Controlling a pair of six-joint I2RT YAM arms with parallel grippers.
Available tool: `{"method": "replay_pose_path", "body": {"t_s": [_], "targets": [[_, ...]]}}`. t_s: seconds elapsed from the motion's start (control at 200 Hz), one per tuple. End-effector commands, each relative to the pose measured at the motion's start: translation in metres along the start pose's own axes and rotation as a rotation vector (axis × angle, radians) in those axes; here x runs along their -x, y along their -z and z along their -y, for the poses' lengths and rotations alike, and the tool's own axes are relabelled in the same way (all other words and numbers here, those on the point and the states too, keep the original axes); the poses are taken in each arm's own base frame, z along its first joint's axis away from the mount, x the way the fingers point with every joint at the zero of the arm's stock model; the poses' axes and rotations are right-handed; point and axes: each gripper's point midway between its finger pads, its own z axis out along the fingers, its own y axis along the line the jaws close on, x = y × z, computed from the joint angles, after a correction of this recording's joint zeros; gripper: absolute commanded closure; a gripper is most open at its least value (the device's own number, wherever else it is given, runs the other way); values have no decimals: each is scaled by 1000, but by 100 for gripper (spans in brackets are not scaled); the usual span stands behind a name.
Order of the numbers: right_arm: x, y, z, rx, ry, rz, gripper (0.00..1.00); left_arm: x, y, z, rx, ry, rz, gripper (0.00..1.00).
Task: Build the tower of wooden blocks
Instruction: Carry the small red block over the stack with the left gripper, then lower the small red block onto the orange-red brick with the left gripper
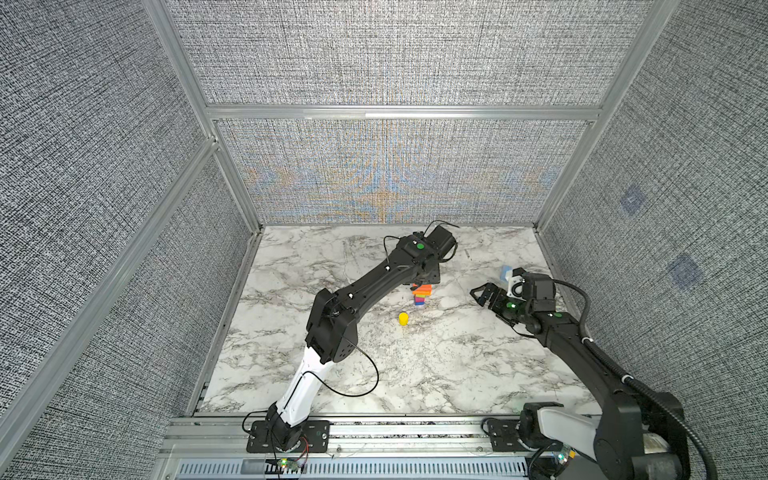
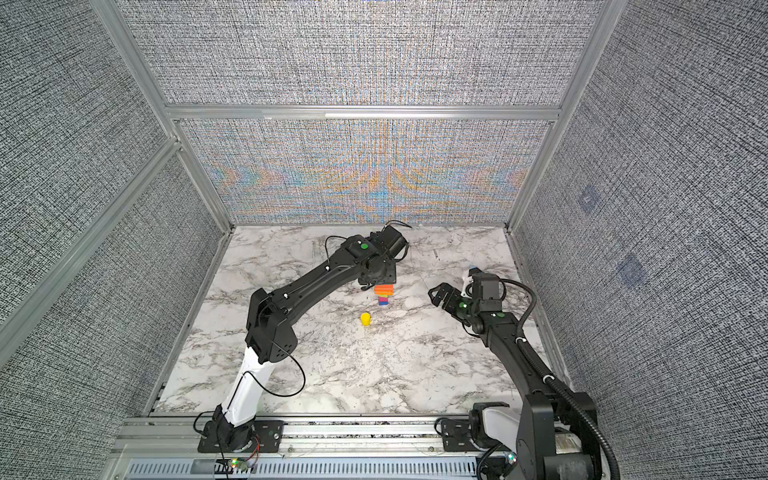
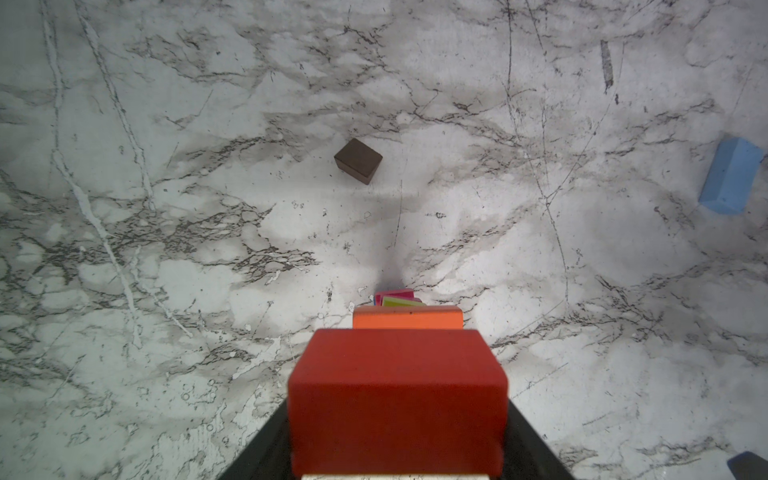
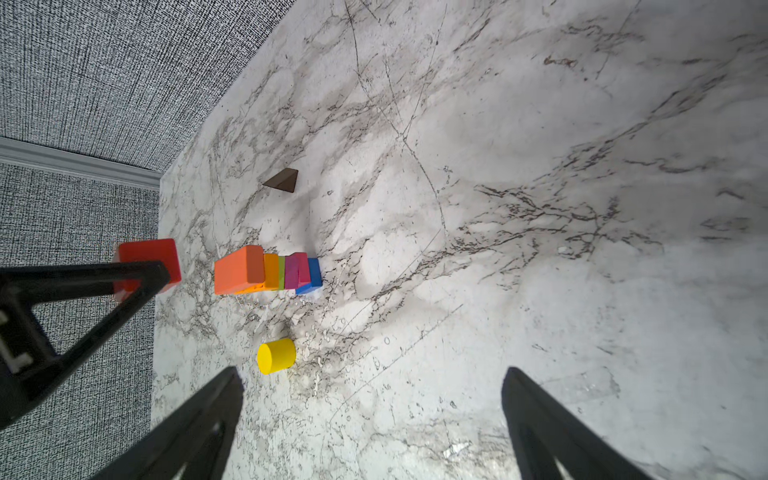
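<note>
The marble counter [image 1: 415, 374] carries everything, and the blocks sit toward its far middle where both arms can reach them. The left arm [image 1: 365, 291] stretches out over that spot so that its wrist hangs above the tower [image 1: 422, 295], which hides its red block in both top views. The right arm [image 1: 557, 332] is drawn back to the right side, probably to leave room for the placing. The right claw [image 4: 370, 382] is spread wide and holds nothing, and it faces the stack from well apart. The left claw [image 3: 399, 440] is closed on the red block [image 4: 156, 255], pinching its two sides so the flat underside is free to land. The block hangs above the tower with a clear gap, not touching it. The tower is a short column with a blue block [image 4: 314, 272] at the base, pink and thin yellow-green layers above it, and a wide orange slab [image 4: 239, 270] on top as the landing face. From the left wrist view the red block seems lined up over it, though that angle is too steep to be sure. A light blue block [image 3: 731, 176] lies loose near the right arm. A yellow cylinder [image 1: 403, 318] stands just in front of the tower, and a dark brown triangular block waits beyond it.
</note>
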Motion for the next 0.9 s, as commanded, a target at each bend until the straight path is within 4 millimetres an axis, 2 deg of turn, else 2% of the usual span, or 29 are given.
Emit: {"method": "replay_pose_path", "body": {"t_s": [0.0,0.895], "targets": [[1,0,-3,18,-3,5,1,-1,-4,-3,21,4,-1,51],[-2,-7,-1,24,-9,-10,1,-15,-18,7,12,-26,-37,51]]}}
